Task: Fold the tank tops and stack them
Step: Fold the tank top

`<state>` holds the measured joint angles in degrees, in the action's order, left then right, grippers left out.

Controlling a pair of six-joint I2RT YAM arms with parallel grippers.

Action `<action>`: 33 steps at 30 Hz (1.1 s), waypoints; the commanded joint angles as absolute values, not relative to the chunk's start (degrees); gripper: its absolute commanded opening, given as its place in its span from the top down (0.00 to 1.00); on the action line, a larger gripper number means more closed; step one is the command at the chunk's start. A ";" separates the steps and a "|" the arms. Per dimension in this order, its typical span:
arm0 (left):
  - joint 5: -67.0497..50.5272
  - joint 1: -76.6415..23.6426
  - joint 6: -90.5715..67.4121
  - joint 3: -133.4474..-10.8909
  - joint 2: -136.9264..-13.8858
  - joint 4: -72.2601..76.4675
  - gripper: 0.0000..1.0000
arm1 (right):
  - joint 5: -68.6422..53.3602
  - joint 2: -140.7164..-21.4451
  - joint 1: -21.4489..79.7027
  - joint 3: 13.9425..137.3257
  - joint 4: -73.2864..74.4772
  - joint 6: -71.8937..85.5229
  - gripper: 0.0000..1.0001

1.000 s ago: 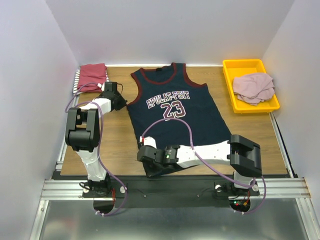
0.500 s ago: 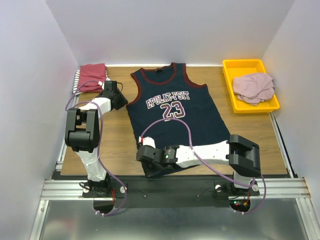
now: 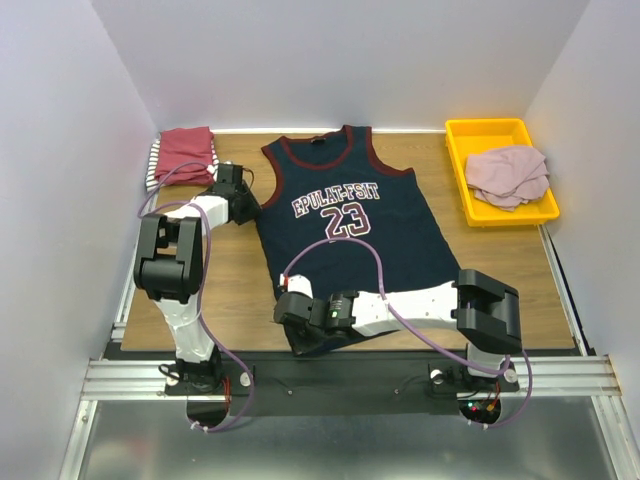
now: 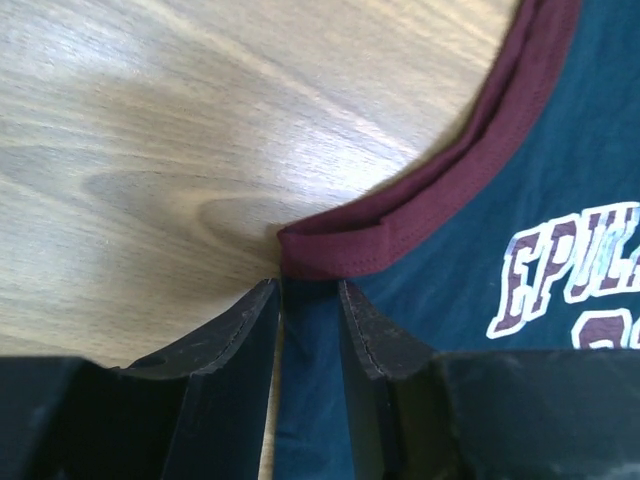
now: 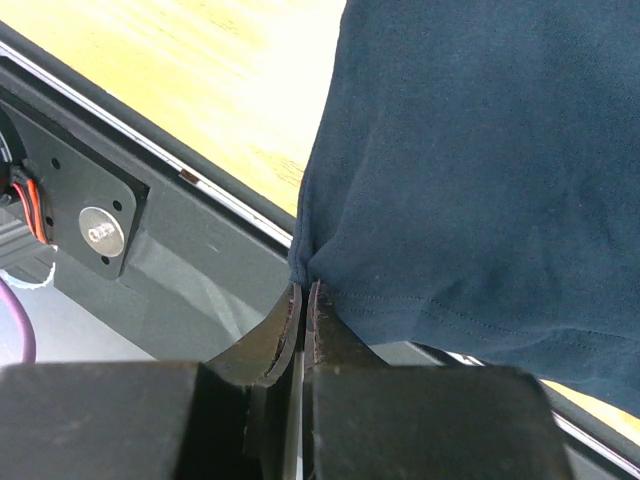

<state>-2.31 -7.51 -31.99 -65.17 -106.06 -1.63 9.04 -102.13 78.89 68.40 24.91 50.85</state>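
Observation:
The navy jersey [image 3: 350,230] with maroon trim and a white-outlined maroon 23 lies flat mid-table. My left gripper [image 3: 249,208] is open at its left armhole. In the left wrist view the left gripper [image 4: 308,285] straddles the jersey's [image 4: 560,180] side edge just below the maroon trim corner [image 4: 335,245]. My right gripper [image 3: 298,340] is shut on the jersey's bottom-left hem corner at the table's near edge. In the right wrist view the right gripper [image 5: 303,288] pinches the navy cloth [image 5: 480,150]. A dark-red top [image 3: 186,152] lies folded on a striped one [image 3: 153,166] at the back left.
A yellow tray [image 3: 470,130] at the back right holds a crumpled dusty-pink top [image 3: 508,175]. Bare wood [image 3: 225,280] lies between the left arm and the jersey. The black mounting rail [image 5: 150,220] runs just below the table's near edge.
My left gripper has opened at the jersey's left armhole. The right gripper holds the hem corner as before.

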 commanded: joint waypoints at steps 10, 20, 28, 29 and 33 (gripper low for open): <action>4.74 -9.23 -31.02 -69.52 -109.77 -5.89 0.75 | 10.55 -99.58 79.63 66.97 22.50 51.77 1.00; 6.33 -9.23 -32.08 -69.70 -109.60 -5.63 1.00 | 10.46 -99.49 79.63 66.71 21.97 52.21 1.00; 6.94 -9.32 -33.57 -69.08 -106.88 -4.66 1.00 | 10.11 -99.14 79.63 66.27 21.89 52.38 1.00; 6.94 -9.23 -33.84 -69.08 -106.53 -4.48 1.00 | 10.11 -99.14 79.72 66.18 21.97 52.47 1.00; 7.99 -9.23 -34.36 -69.43 -105.47 -4.66 1.00 | 9.76 -99.32 79.63 66.53 21.88 52.38 1.00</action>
